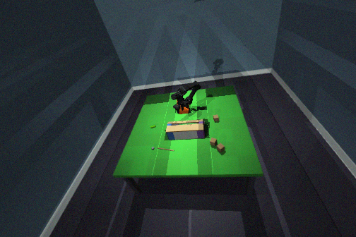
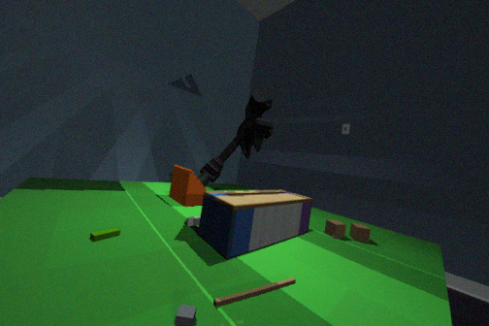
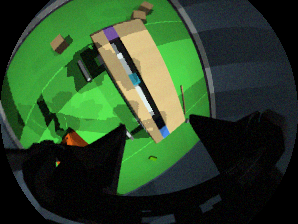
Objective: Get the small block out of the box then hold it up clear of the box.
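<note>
Teal marks what we take to be the block (image 3: 134, 79), seen through the long slot in the top of the box (image 1: 185, 128) (image 2: 275, 236) (image 3: 152, 65). It lies inside, between the purple end and the blue end; we cannot tell which end is the pocket. The gripper (image 1: 173, 101) (image 2: 253, 152) (image 3: 158, 123) is released, its fingers spread wide with nothing between them, above the table (image 1: 184, 162) (image 2: 340, 279) (image 3: 95, 107).

We judge the block light and stiff, with little risk of crushing. It should slide readily under a small sideways push, so we advise short, gentle strokes, made only once the outlet end is confirmed. A slim tool may be needed, as the slot looks narrow for the fingers. Once it is on the table, we should grip two opposite side faces at mid-height, squarely, with moderate force; a corner grip could let it twist out.
</note>
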Robot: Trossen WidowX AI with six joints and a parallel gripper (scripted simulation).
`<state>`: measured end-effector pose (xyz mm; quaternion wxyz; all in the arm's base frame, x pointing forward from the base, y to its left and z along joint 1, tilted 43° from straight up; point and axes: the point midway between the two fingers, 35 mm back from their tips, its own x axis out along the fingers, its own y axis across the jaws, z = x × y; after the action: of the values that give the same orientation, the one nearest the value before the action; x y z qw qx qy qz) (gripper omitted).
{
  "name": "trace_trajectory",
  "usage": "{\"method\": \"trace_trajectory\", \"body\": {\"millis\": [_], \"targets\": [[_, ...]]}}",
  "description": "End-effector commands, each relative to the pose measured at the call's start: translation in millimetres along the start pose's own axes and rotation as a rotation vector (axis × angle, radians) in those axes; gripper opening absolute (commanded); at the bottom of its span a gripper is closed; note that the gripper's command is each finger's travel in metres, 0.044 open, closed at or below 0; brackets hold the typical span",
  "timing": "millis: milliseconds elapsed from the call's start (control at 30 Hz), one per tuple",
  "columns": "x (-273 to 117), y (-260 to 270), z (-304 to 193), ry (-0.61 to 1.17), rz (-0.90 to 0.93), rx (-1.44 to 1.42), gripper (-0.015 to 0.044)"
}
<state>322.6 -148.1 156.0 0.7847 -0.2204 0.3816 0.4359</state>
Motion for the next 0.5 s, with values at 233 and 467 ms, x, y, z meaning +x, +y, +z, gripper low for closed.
{"method": "trace_trajectory", "body": {"millis": [233,467], "targets": [[83.4,44.0,1.8,-0.3,0.345,-0.31,0.04],[83.4,44.0,1.8,-0.3,0.345,-0.31,0.04]]}}
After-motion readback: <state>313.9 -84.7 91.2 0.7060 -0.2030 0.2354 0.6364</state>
